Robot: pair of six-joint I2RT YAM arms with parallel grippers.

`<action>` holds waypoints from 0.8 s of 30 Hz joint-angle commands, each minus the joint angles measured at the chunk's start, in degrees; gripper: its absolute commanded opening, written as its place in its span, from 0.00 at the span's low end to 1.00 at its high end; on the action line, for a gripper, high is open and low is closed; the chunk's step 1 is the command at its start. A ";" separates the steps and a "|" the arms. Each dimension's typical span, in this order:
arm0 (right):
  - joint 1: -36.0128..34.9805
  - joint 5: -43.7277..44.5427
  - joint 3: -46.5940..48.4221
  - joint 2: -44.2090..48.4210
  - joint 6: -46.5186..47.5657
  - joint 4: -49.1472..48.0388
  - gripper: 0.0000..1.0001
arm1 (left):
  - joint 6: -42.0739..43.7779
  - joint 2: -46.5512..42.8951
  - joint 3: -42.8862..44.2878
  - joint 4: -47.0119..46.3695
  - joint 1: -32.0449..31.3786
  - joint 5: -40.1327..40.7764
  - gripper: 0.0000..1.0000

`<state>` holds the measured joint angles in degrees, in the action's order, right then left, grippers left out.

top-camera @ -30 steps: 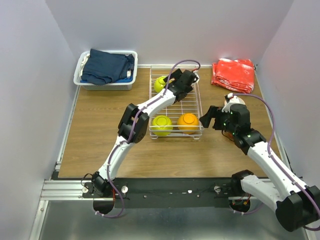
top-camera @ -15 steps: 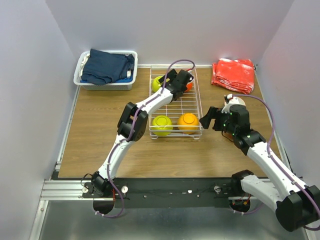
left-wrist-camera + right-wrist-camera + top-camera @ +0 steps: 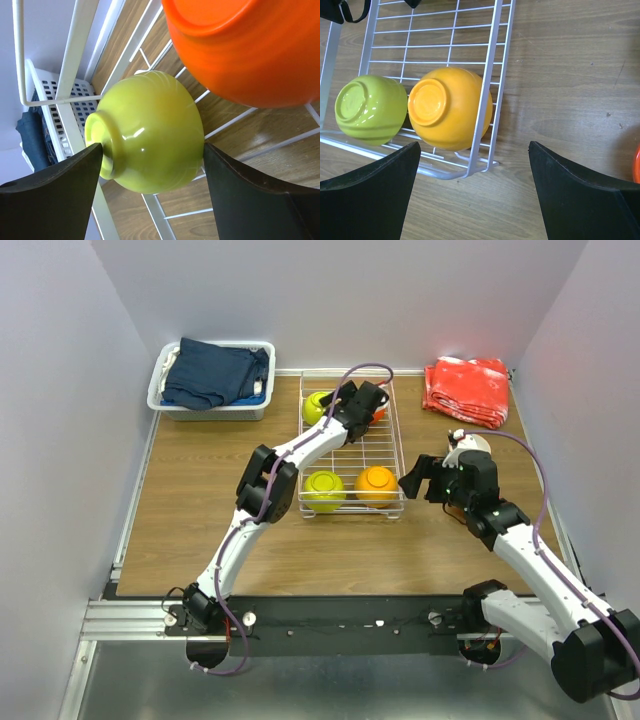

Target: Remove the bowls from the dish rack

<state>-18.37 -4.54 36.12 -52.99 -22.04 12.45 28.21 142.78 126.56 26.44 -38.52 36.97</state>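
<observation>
The white wire dish rack (image 3: 388,452) stands mid-table. At its back left lies a yellow-green bowl (image 3: 317,406) on its side, with my left gripper (image 3: 345,405) around it. In the left wrist view the yellow-green bowl (image 3: 150,145) sits between the fingers, one pad on its foot and one on its body; my left gripper (image 3: 152,155) is shut on it. A red-orange bowl (image 3: 250,45) lies right beside it. At the rack's front lie a second yellow-green bowl (image 3: 370,110) and an orange bowl (image 3: 450,107). My right gripper (image 3: 474,150) hangs open over the rack's front right corner, holding nothing.
A white bin of dark-blue cloth (image 3: 212,378) stands at the back left and a red cloth (image 3: 467,388) at the back right. A white round thing (image 3: 470,443) shows partly behind my right wrist. A red-orange sliver (image 3: 637,165) sits at the right wrist view's edge.
My left gripper has shifted left along the rack's back and its fingers have narrowed onto the yellow-green bowl. The right arm has barely moved.
</observation>
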 commanded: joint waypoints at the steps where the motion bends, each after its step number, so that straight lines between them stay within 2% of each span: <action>1: -0.09 -0.56 -1.05 -0.53 -0.54 -1.99 0.97 | 0.53 -0.74 -2.19 0.64 -0.50 1.79 0.58; 9: -0.17 -0.74 -0.88 0.08 -0.72 -2.08 0.97 | -2.54 -6.90 -4.13 -1.30 -1.64 1.53 0.40; 17: -0.17 -1.35 -0.35 -0.01 -0.90 -2.52 0.97 | -10.96 -13.57 -5.71 0.46 -1.82 -1.28 0.22; 22: -0.17 -2.05 0.27 -0.36 -0.90 -2.78 0.97 | -14.76 -16.13 -6.86 -0.07 -1.64 -4.63 0.18; 23: -0.17 -2.23 0.27 -0.36 -0.98 -2.78 0.97 | -14.67 -15.87 -6.77 -0.24 -1.64 -4.19 0.20; 24: -0.17 -2.32 0.18 -0.18 -0.98 -2.78 0.97 | -13.98 -15.61 -6.68 -0.33 -1.64 -3.75 0.26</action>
<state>-18.37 -5.48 36.03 -53.30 -22.46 11.31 17.23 128.57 120.36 26.17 -40.14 34.87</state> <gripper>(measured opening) 0.968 0.189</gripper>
